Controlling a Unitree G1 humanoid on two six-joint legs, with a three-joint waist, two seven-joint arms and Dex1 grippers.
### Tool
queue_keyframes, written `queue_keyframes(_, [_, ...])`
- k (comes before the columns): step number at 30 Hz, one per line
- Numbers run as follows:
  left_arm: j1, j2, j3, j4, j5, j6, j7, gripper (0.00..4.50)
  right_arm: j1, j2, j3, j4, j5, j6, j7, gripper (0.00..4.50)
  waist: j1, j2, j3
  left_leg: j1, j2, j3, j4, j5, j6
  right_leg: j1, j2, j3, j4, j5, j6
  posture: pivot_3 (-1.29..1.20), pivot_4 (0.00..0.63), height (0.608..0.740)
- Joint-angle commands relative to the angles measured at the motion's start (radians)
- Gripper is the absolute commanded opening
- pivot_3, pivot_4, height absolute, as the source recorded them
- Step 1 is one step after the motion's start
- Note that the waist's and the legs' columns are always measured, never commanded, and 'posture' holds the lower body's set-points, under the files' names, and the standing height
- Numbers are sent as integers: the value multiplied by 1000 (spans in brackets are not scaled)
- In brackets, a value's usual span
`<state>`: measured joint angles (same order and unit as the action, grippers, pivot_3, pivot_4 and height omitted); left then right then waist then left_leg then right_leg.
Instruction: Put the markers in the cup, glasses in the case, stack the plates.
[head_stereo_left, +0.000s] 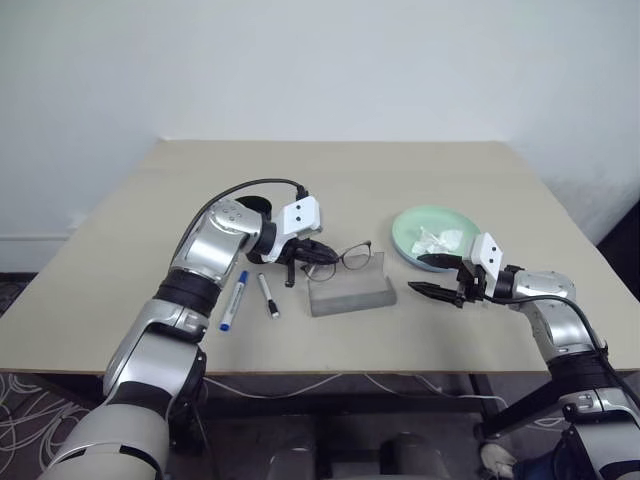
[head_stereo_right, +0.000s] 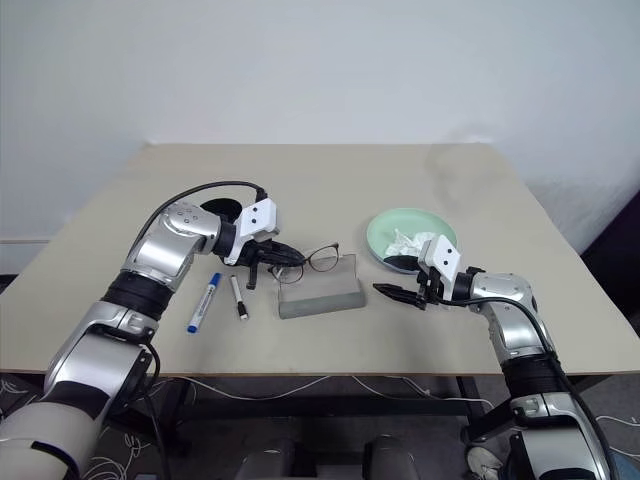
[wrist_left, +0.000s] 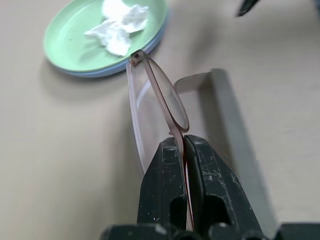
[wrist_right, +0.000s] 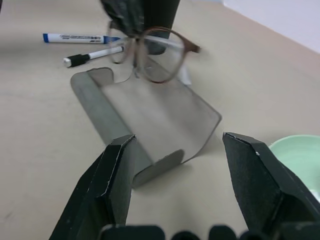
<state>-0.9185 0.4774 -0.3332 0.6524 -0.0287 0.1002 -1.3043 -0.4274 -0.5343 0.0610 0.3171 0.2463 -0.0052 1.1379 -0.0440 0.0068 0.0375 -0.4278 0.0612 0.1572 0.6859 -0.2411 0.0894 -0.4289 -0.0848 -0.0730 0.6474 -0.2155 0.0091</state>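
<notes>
My left gripper (head_stereo_left: 300, 262) is shut on the thin wire-rimmed glasses (head_stereo_left: 346, 257) and holds them in the air just over the rear left edge of the grey case (head_stereo_left: 350, 294). The case lies open and empty, lid raised. In the left wrist view the fingers (wrist_left: 165, 170) pinch the glasses' frame (wrist_left: 161, 95). Two markers, blue-capped (head_stereo_left: 234, 300) and dark (head_stereo_left: 269, 297), lie on the table left of the case. The black cup (head_stereo_left: 256, 206) peeks out behind my left arm. The mint green plate (head_stereo_left: 415, 225) rests on the light blue one. My right gripper (head_stereo_left: 418, 276) hovers open right of the case.
A crumpled white tissue (head_stereo_left: 440, 240) lies in the top plate. The beige table (head_stereo_left: 330, 180) has free room at the back and along the front edge. A black cable (head_stereo_left: 250, 186) arcs over my left arm.
</notes>
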Motion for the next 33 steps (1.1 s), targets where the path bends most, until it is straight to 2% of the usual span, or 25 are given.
queue_keyframes(1, [-52,-41,-8,77,36,-80,5,102,-13,7,-9,-63,16,2,-12,2999,0,0,0,0,0,0,0,0,0,0,0,0,0,0,0,0,0,740])
queue_keyframes(13, [-55,-111,-12,159,81,-134,-47,102,31,10,-9,-117,14,20,-40,2999,0,0,0,-1,0,0,1,-2,3,-1,0,0,0,0,0,0,0,740])
queue_keyframes(29, [17,-108,-40,99,98,-92,-106,102,22,20,0,-100,9,12,-43,2999,0,0,0,-1,0,-1,1,-2,3,0,0,0,0,0,0,0,0,740])
queue_keyframes(32, [11,-114,-30,107,98,-96,-79,685,21,20,2,-98,9,10,-42,2999,0,0,0,-1,0,-1,1,-2,3,0,0,0,0,0,0,0,0,740])
queue_keyframes(33, [8,-117,-27,111,98,-101,-69,1075,20,20,2,-96,8,9,-42,2999,0,0,0,-1,0,-1,1,-2,3,0,0,0,0,0,0,0,0,740])
